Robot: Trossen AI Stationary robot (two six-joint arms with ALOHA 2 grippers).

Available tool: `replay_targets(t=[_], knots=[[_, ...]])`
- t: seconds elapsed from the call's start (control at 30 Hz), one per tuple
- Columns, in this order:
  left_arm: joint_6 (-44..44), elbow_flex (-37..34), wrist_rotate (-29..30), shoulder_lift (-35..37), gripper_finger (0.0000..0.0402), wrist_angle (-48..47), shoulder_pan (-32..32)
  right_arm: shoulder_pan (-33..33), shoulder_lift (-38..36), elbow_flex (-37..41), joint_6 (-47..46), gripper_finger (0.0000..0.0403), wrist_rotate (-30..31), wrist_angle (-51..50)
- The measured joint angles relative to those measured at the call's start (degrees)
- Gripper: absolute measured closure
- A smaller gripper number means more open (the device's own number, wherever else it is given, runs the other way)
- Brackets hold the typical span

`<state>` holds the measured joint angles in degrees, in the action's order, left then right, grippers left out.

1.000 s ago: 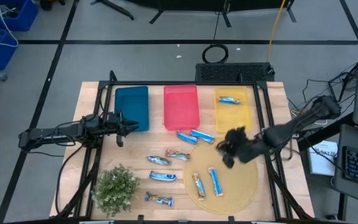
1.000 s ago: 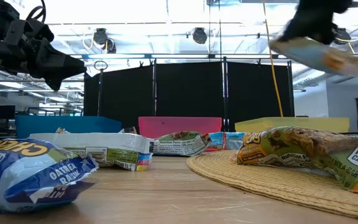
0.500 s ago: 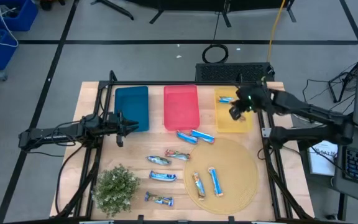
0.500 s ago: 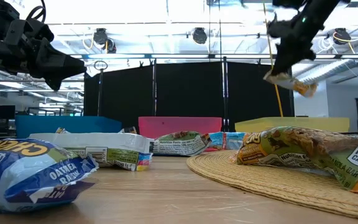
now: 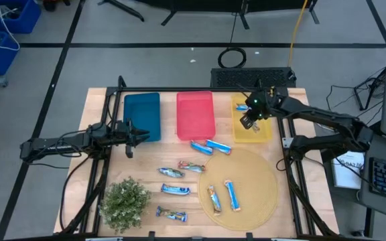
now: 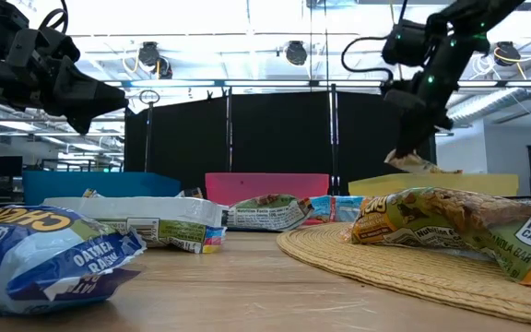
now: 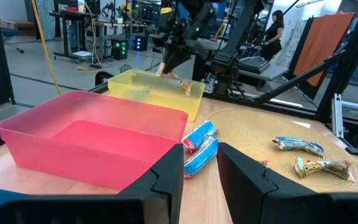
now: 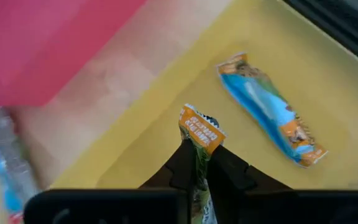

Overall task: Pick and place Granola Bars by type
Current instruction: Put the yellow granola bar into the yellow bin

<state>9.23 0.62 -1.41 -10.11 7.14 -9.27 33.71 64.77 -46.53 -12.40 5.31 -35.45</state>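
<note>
Here the held bar [image 8: 200, 134] hangs pinched in the right gripper [image 8: 201, 163], its jaws closed narrow on the wrapper's lower part, the orange end sticking out past the fingertips; the bar's long axis runs across the jaws, nearly level over the yellow bin [image 5: 263, 130]; in the right wrist view the yellow floor lies directly beyond it, so the coming move seems only a release, and the bar should drop inside, near the bin's middle by the look of the high view. A second bar [image 8: 271, 112], blue with orange ends, already lies flat in that bin, apart from the held one and set crosswise to it. The red bin [image 5: 195, 114] stands just beside, the blue bin [image 5: 142, 114] beyond that. More bars wait on the counter [image 5: 99, 100]: two [image 5: 210, 146] just in front of the red bin, two [image 5: 222, 197] on the woven mat [image 5: 263, 191], others near the plant [image 5: 125, 202]. The left gripper [image 5: 131, 136] hovers by the blue bin, jaws slightly apart and empty; the right arm is the nearer to the yellow bin. Against the earlier frames, the right gripper has swung from above the mat to the bin and come lower; the left arm has not moved.
</note>
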Motion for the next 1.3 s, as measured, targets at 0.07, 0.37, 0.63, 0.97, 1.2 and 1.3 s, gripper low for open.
replay_targets(t=[0.07,0.37,0.63,0.97,1.2,1.3], knots=[[0.01,-0.01,0.0,0.0,0.0298,0.0,0.0,0.29,-0.09,1.04,-0.07,0.0378,0.91,0.89],[0.01,-0.01,0.0,0.0,0.0298,0.0,0.0,0.48,-0.57,1.3,0.28,0.0313,0.58,0.97],[0.0,-0.01,0.0,0.0,0.0298,0.0,0.01,-1.15,-0.57,1.32,-5.38,0.0253,-17.42,5.96],[0.01,-0.01,0.0,0.0,0.0298,0.0,0.01,-22.69,-0.59,1.32,-20.11,0.0261,-35.16,21.56],[0.01,-0.01,0.0,0.0,0.0298,0.0,0.01,-45.87,0.69,1.32,-33.87,0.0263,-15.45,26.6],[0.01,-0.01,0.0,0.0,0.0298,0.0,0.0,-52.76,2.71,1.31,-39.72,0.0264,-10.11,30.08]])
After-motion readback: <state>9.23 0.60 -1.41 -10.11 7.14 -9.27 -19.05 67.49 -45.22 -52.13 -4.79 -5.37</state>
